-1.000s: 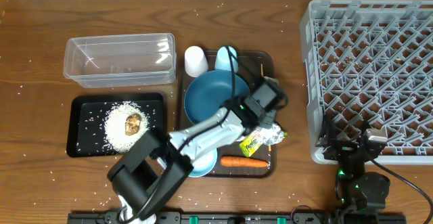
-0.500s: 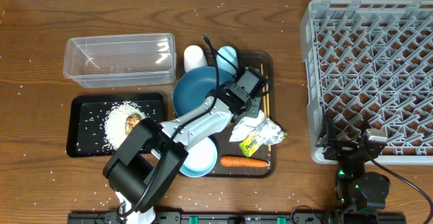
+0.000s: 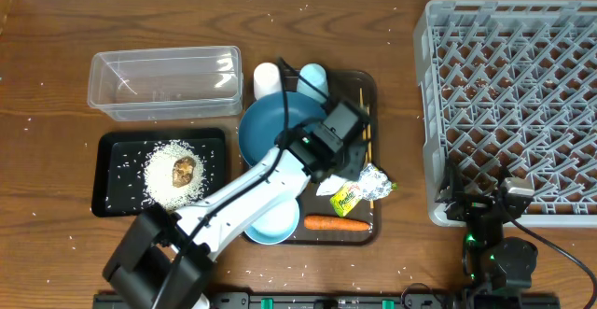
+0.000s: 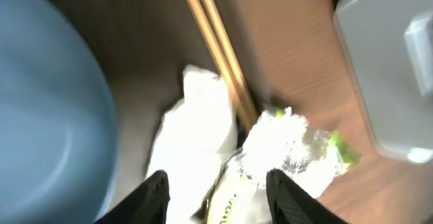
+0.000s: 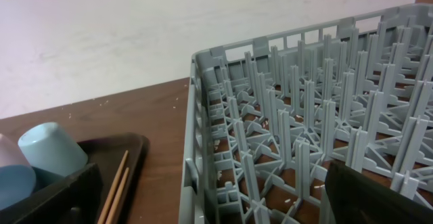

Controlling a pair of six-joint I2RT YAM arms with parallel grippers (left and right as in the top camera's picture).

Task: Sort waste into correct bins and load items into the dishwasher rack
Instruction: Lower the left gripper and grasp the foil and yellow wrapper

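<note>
My left gripper (image 3: 345,158) (image 4: 220,202) hovers open over the crumpled white-green-yellow wrapper (image 3: 360,189) (image 4: 284,146); the wrapper lies under and between the fingers. Thin wooden chopsticks (image 4: 215,45) run beside it. The big blue plate (image 3: 275,127) (image 4: 47,116) sits just left, with the white bowl (image 3: 276,221) below it and the orange carrot (image 3: 336,223) near the tray's front. A white cup (image 3: 269,79) and a light-blue cup (image 3: 315,74) (image 5: 51,146) stand behind. My right gripper (image 3: 485,199) (image 5: 213,207) is open, empty, at the grey rack's (image 3: 513,94) (image 5: 304,109) front edge.
The clear tub (image 3: 165,82) stands at the back left. The black tray (image 3: 112,174) in front of it holds rice (image 3: 160,174) and a brown lump (image 3: 185,169). The dishes sit on a brown serving tray (image 3: 351,85). Rice grains dot the table.
The left gripper went from shut to open and pulled back left from beside the wrapper. The blue plate slid left, and a white fold of the wrapper spread out.
</note>
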